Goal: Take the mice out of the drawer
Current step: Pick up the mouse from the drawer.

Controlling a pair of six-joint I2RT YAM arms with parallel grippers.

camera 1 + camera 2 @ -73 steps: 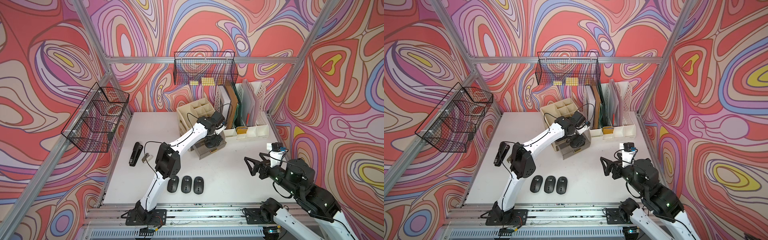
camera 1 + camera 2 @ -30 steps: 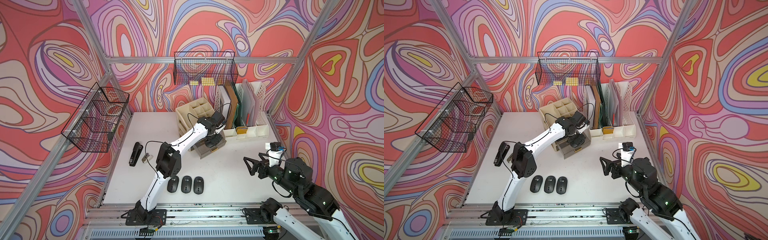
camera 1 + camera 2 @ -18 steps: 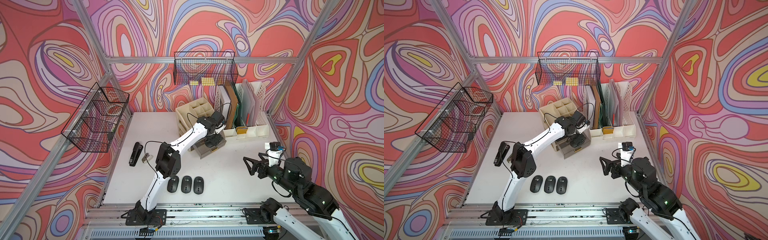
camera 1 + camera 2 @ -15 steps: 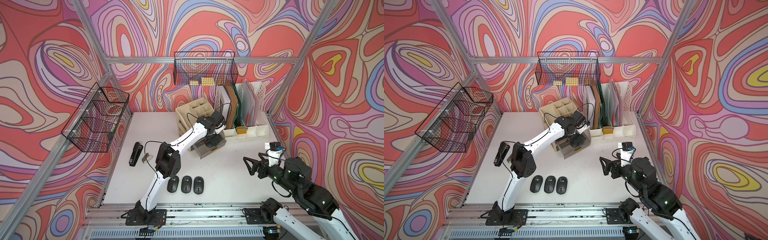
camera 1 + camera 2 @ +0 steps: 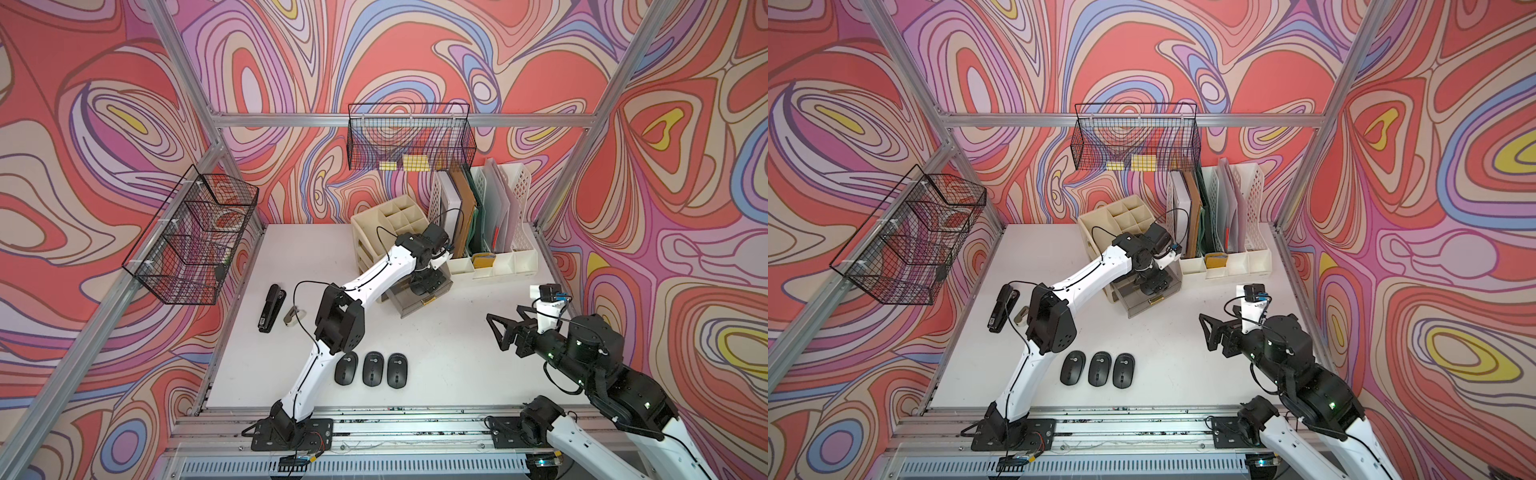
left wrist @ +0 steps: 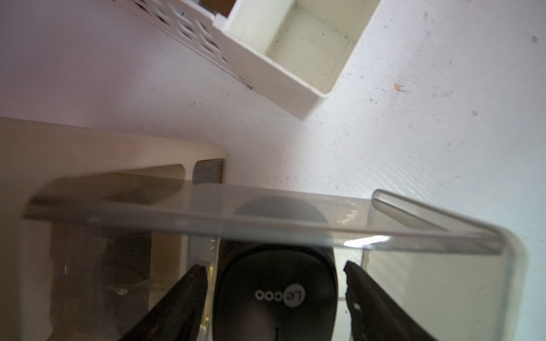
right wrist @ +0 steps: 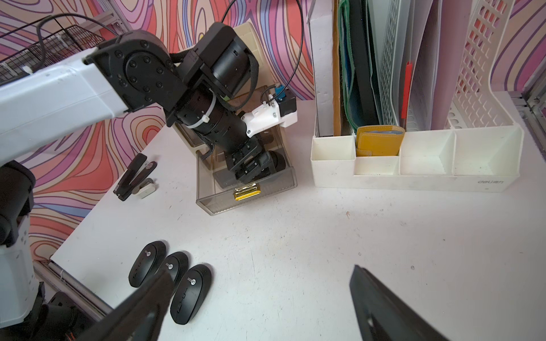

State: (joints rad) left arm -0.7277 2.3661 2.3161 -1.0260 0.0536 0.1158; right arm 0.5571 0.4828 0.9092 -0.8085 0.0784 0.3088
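**Q:** Nearest the base?
**A:** Three black oval wireless mice (image 5: 372,369) lie in a row on the white tabletop (image 5: 457,374), well in front of the smoky-grey translucent plastic drawer (image 7: 218,203). Judged: three are out, at least one is left to fetch.

**Q:** Right arm?
**A:** The right gripper (image 7: 261,271) hovers front-right of the drawer, well apart from it. Jaws wide, empty.

**Q:** Step in hand?
**A:** Grasping the next mouse. The left arm stretches long across the table, wrist bent steeply down. The left gripper (image 6: 274,265) sits inside the pulled-out drawer, jaws open either side of a black mouse with a white logo (image 6: 276,295). There is a small gap on each side, so nothing is gripped yet.

**Q:** Next move?
**A:** Close on the mouse's flanks, lift clear of the drawer wall, then carry it to the row. The cream plastic organiser (image 5: 360,232) stands behind the drawer.
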